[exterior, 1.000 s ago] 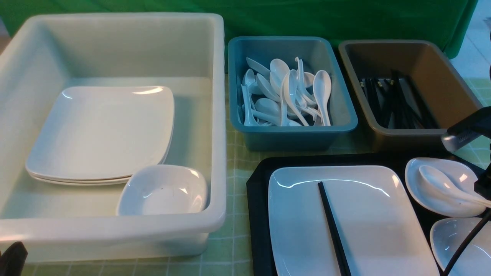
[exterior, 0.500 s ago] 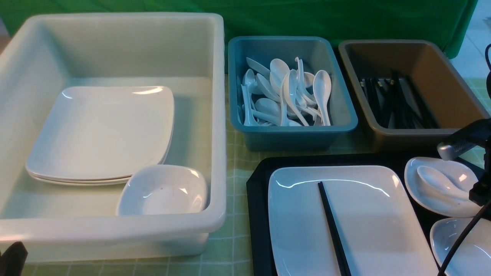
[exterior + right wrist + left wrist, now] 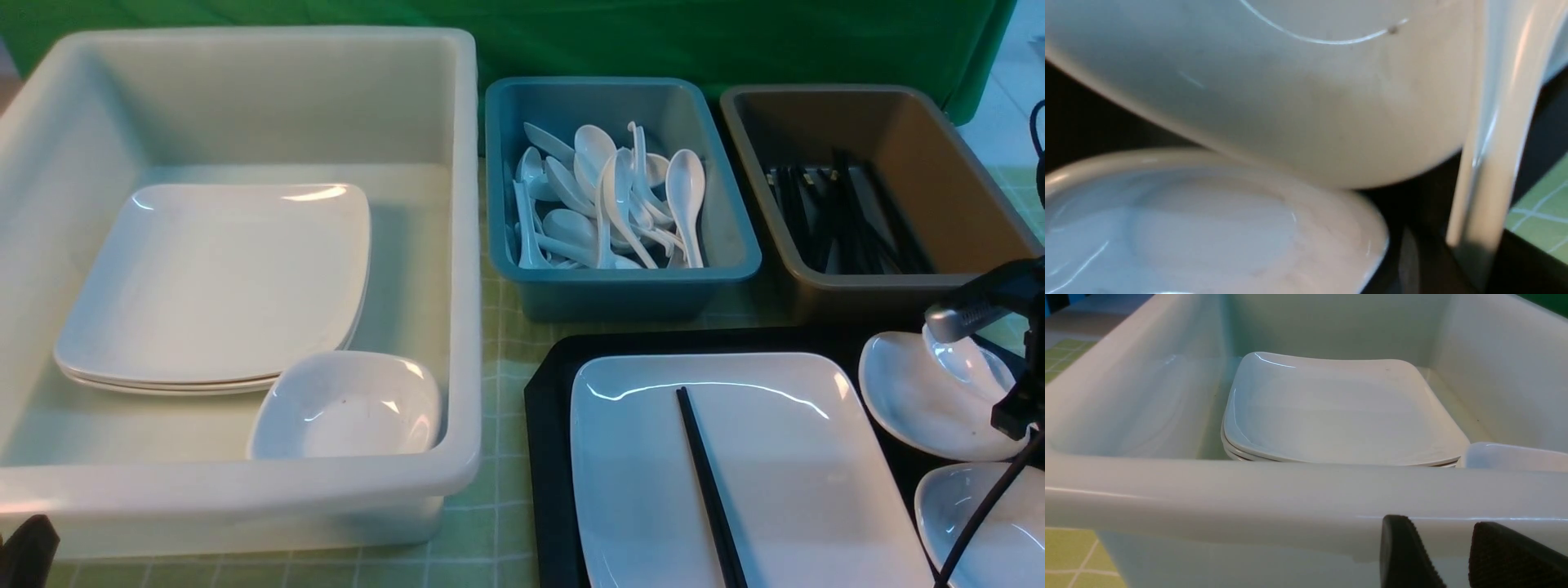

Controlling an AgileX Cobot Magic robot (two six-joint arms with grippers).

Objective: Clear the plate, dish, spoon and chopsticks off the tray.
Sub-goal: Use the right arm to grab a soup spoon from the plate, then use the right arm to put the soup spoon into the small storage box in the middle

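The black tray (image 3: 551,425) sits at the front right. On it lies the large white plate (image 3: 784,457), with the black chopsticks (image 3: 710,490) resting across it. Right of the plate is a small white dish (image 3: 914,400), with a second dish (image 3: 980,523) nearer me. The white spoon (image 3: 957,358) is tipped up over the first dish, and its handle (image 3: 1490,143) runs in between the jaws of my right gripper (image 3: 1470,261), which is shut on it. The grey end of the wrist camera shows above the spoon. My left gripper (image 3: 1439,522) is open and empty against the white tub's near wall.
The big white tub (image 3: 465,245) on the left holds stacked plates (image 3: 204,278) and a small dish (image 3: 351,408). Behind the tray, a teal bin (image 3: 498,163) holds several spoons and a brown bin (image 3: 980,180) holds black chopsticks. A black cable (image 3: 980,523) hangs over the tray's right corner.
My right gripper has sunk and shifted slightly left, and its jaws have closed on the spoon handle. The spoon has tipped up from lying flat in the dish. The left arm has not moved.
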